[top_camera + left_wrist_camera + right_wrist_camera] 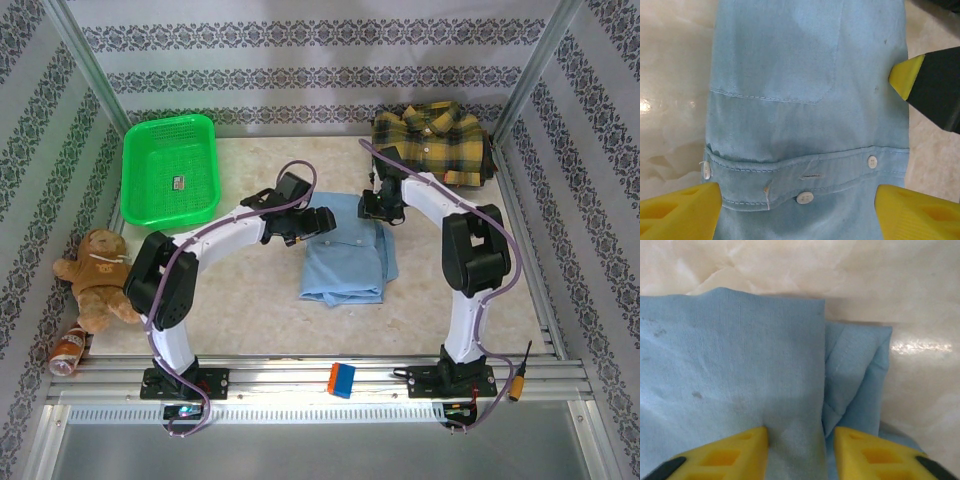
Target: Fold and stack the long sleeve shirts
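The light blue shirt (pixel 345 258) lies folded into a narrow strip mid-table. My left gripper (pixel 318 222) hovers over its upper left part. In the left wrist view the shirt's button placket (pixel 810 175) runs between the yellow fingers (pixel 682 212), which stand wide apart at either side of the strip, open. My right gripper (pixel 381 208) is at the shirt's far right corner. Its yellow fingers (pixel 727 455) are closing over a layered fold of the blue cloth (pixel 790 405), with a gap still between them. The yellow-and-dark plaid shirt (pixel 432 142) lies folded at the back right corner.
A green mesh basket (pixel 170 168) stands at the back left. A teddy bear (pixel 98 275) and a small bottle (pixel 68 350) lie off the table's left edge. A red and blue block (pixel 342 380) sits on the front rail. Bare marbled tabletop (pixel 250 310) surrounds the blue shirt.
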You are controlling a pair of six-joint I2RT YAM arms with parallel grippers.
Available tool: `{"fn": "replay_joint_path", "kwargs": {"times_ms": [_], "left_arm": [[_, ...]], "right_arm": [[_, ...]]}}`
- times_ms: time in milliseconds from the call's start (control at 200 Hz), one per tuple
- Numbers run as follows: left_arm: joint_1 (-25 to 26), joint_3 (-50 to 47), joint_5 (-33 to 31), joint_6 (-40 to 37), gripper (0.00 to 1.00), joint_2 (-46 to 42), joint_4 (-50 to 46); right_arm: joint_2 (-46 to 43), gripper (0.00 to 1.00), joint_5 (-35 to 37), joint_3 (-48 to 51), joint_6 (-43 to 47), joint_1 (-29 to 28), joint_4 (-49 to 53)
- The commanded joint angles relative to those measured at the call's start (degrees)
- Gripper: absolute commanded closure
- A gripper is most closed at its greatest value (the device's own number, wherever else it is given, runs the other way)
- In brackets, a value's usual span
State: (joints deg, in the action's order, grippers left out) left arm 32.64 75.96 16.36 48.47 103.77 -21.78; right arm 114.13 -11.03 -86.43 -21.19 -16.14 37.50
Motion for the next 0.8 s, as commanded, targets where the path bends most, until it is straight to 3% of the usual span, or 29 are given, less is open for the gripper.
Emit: {"fn": "replay_joint_path", "kwargs": {"times_ms": [0,105,420,794], "left_arm": [[0.64,0.66,-1.35,0.52,0.2,1.1,1.05],[0.76,1.67,-2.14,0.4,0.2,1.38,0.37],[1.1,4.42,-4.15,1.25,0.2,2.2,-0.8],[5.0,9.71,-7.05,6.07,0.25,4.26,-0.18]], "right_arm": [[-0.84,0.82,-0.42,-2.0,-1.59,-0.05,-0.67],[-4.28,1.0,2.48,-0.13,-2.53,0.17,-0.65],[-13.58,1.0,8.95,13.09,-4.98,2.12,-6.29],[-16.68,1.0,11.11,22.92,-7.52,3.06,-11.16]]}}
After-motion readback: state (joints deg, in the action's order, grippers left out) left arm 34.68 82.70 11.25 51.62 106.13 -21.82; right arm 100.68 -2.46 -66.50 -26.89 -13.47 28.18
